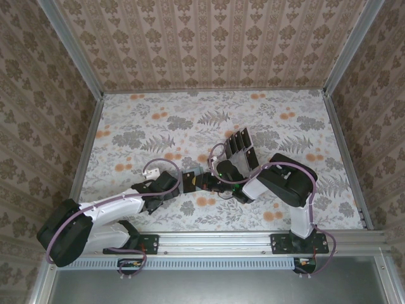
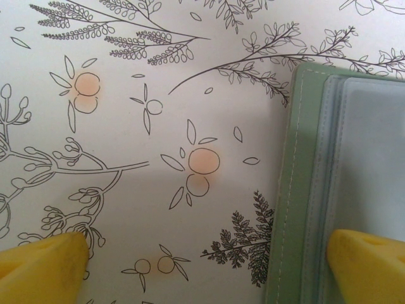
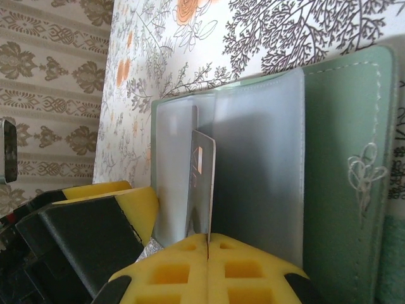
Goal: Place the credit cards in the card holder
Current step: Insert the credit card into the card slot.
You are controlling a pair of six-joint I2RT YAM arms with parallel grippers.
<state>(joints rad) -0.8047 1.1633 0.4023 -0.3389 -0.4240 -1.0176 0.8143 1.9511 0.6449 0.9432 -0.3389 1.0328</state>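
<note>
The grey-green card holder (image 3: 342, 158) lies open on the flowered table, its clear pockets (image 3: 259, 164) facing up. My right gripper (image 3: 207, 239) is shut on one dark glossy credit card (image 3: 202, 180), held on edge with its far end against the clear pockets. My left gripper (image 2: 205, 259) is open. One of its yellow fingertips (image 2: 367, 266) rests over the card holder (image 2: 294, 190) and the other is over bare table. From above, both grippers meet mid-table, left gripper (image 1: 193, 180) and right gripper (image 1: 219, 182), and hide most of the holder.
A clear rack (image 1: 242, 149) with several upright black cards stands just behind the grippers. Patterned walls and a metal frame (image 1: 345, 158) bound the table on three sides. The left gripper's yellow finger (image 3: 120, 202) sits close beside the held card.
</note>
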